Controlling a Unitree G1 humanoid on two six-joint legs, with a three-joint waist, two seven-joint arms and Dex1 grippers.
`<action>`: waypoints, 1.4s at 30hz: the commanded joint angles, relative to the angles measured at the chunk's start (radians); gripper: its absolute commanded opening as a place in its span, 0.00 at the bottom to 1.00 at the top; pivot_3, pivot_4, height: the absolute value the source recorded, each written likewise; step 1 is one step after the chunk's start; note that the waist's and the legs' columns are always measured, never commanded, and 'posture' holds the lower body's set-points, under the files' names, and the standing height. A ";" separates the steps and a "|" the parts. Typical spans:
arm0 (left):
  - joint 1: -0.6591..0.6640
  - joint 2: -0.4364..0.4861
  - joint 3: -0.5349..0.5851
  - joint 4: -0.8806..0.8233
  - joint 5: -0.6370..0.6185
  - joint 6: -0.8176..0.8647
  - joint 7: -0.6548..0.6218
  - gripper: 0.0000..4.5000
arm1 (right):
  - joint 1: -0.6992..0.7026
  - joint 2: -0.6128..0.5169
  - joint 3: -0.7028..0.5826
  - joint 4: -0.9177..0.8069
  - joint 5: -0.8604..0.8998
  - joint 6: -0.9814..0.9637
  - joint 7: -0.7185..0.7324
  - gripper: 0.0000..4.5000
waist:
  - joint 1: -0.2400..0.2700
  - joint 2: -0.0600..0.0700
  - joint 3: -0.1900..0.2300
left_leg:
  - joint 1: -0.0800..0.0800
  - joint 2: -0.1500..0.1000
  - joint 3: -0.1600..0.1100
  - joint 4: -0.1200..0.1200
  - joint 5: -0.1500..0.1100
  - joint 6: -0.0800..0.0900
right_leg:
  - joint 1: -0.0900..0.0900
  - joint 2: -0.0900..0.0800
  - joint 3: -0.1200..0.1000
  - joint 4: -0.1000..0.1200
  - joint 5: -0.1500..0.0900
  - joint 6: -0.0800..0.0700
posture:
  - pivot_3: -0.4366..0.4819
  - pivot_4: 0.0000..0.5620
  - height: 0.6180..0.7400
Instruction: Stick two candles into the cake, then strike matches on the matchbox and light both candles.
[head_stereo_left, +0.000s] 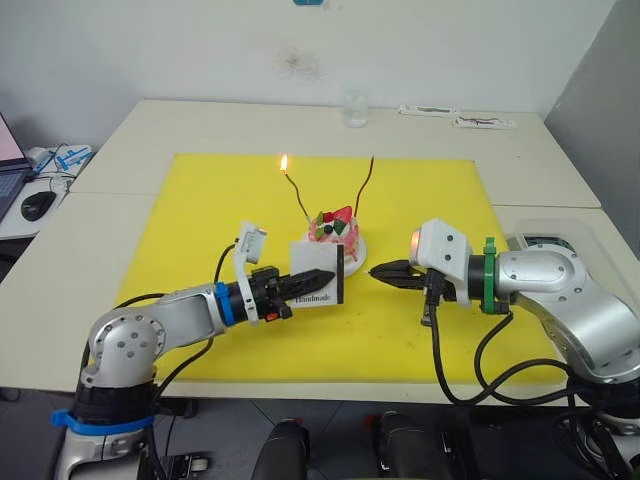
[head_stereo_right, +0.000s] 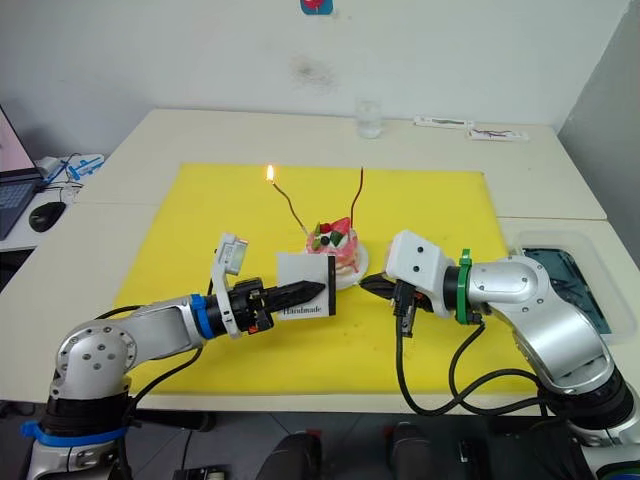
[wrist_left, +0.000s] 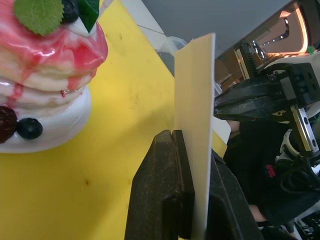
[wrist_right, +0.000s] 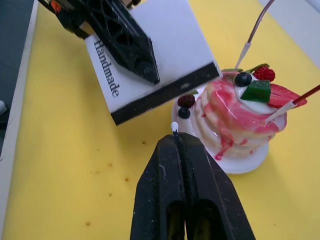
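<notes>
Flame burns on one of the candles (head_stereo_left: 295, 193) in the cake (head_stereo_left: 335, 236) mid-mat, while the left gripper (head_stereo_left: 322, 276), jaws clamped on the matchbox (head_stereo_left: 318, 271), faces the right gripper (head_stereo_left: 378, 271) pinching a match (wrist_right: 174, 128); a glancing strike could snap it.

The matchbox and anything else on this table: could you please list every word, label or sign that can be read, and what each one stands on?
"Handmade": black lettering on the white face of the matchbox, held in the left claw.
Small red marking on a person's black clothing behind the right arm, in the left wrist view: too blurred to read.
Blue and red sign on the wall: cut off by the picture's edge, unreadable.
</notes>
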 joint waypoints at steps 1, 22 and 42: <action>-0.028 -0.006 -0.009 -0.012 -0.017 0.011 -0.020 0.00 | -0.028 0.014 -0.009 -0.040 0.006 -0.002 -0.032 0.01 | 0.000 0.000 0.000 | 0.000 0.000 0.000 0.000 0.000 0.000 | 0.000 0.000 0.000 0.000 0.000 0.000 | 0.48 0.27 1.00; -0.033 -0.025 -0.005 -0.026 -0.037 0.030 -0.022 0.00 | -0.042 0.016 0.125 0.055 -0.120 -0.126 -0.027 0.01 | -0.001 0.000 0.000 | 0.000 0.000 0.000 0.000 0.000 0.000 | 0.000 0.000 0.000 0.000 0.000 0.000 | 0.48 0.27 1.00; -0.092 0.053 0.103 -0.030 0.014 -0.030 -0.048 0.00 | 0.041 -0.126 0.172 -0.010 -0.130 -0.212 0.190 0.01 | -0.008 0.000 0.000 | 0.000 0.000 0.000 0.000 0.000 0.000 | 0.000 0.000 0.000 0.000 0.000 0.000 | 0.48 0.27 1.00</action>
